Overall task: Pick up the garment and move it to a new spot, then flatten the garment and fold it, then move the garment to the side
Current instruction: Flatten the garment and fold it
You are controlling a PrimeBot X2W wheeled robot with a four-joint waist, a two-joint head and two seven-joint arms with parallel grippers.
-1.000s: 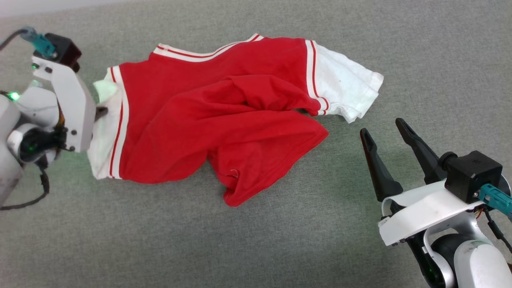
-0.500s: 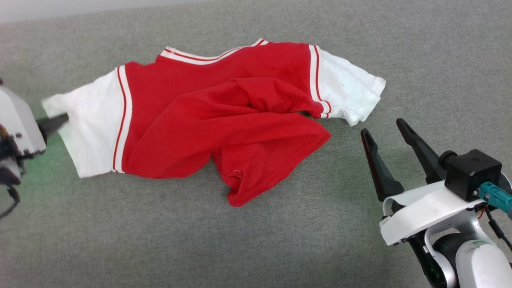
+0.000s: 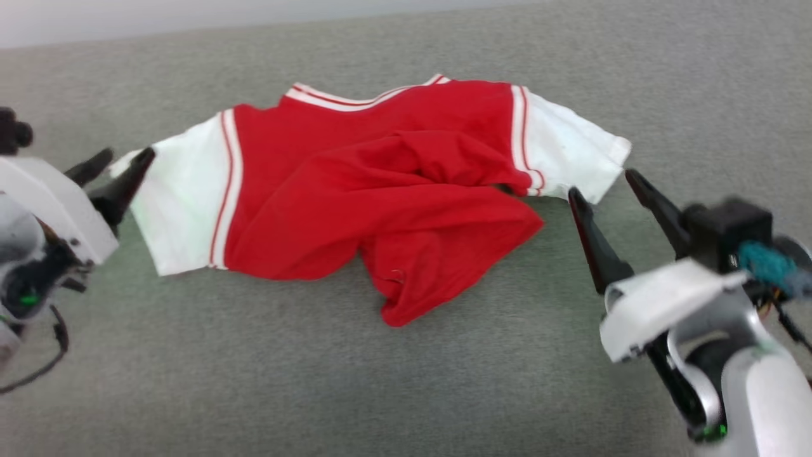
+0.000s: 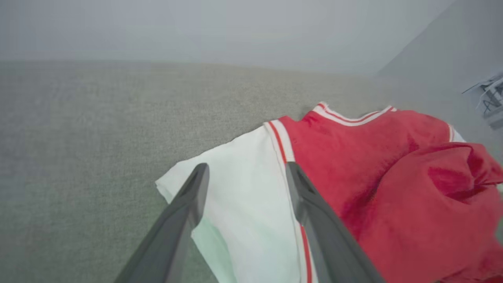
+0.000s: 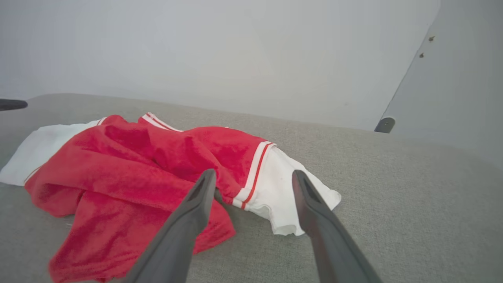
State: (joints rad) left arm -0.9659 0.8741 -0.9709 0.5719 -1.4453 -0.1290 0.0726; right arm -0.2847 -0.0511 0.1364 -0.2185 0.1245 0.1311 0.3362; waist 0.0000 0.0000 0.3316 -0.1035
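Where the red body of the garment (image 3: pixel 380 209) is bunched over itself at the centre, the lower hem and the folds beneath are hidden. A loose red lobe points toward the robot. The garment lies on the gray fabric surface (image 3: pixel 254 393), neckline on the far side, with one white sleeve spread to each side.

At the left gripper (image 3: pixel 129 153), the jaws are spread wide and hold nothing. In the head view its tips sit at the outer corner of the left white sleeve (image 3: pixel 184 203), and the arm behind them is cut off by the frame edge. The left wrist view looks along the fingers and shows that sleeve in the gap between them. Neither finger touches the cloth. A pale object (image 4: pixel 489 98) at that view's right edge is too blurred to identify.

At the right gripper (image 3: pixel 601 182), the jaws are also wide apart and empty. It sits just beside the right white sleeve (image 3: pixel 571 152), not touching it. The wrist and forearm behind it are smeared in the head view.

The right wrist view adds the following:
- a plain wall (image 5: pixel 235 51) behind the surface;
- a pale panel (image 5: pixel 452 78) bearing two screw heads;
- a dark tip (image 5: pixel 11 104) cut off at the left edge, whose origin cannot be told.
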